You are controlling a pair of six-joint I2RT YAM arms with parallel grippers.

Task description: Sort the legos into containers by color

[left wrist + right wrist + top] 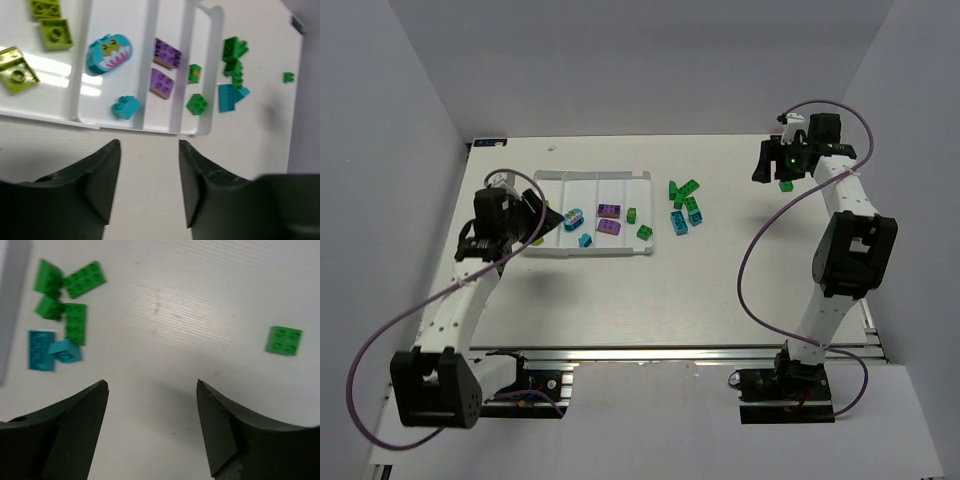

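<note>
Right pincer (151,385): jaws apart, nothing between them, hanging above the bare surface (200,300). The lone green brick (284,340) lies ahead of it and off to its right, outside the line of the jaws. The loose cluster of green bricks (65,295), with two teal bricks (50,350), lies ahead and to its left, near the tray. Left pincer (149,145): jaws also apart and empty, poised just short of the near rim of the tray (214,65). Beyond that rim, from its left to its right, the compartments hold yellow-green bricks (54,32), teal pieces (107,52), purple bricks (165,52) and green bricks (196,103). The step in hand is judged to be a pick of the lone green brick by the right pincer. Shift the pincer right and forward until the brick sits centred between the fingers. Turn the wrist so the fingers meet two flat side faces, not corners. Descend until the tips are level with those faces, then close. Deliver to the green compartment, the one nearest the loose cluster. Hold the left pincer back from the tray so the approach is free.
</note>
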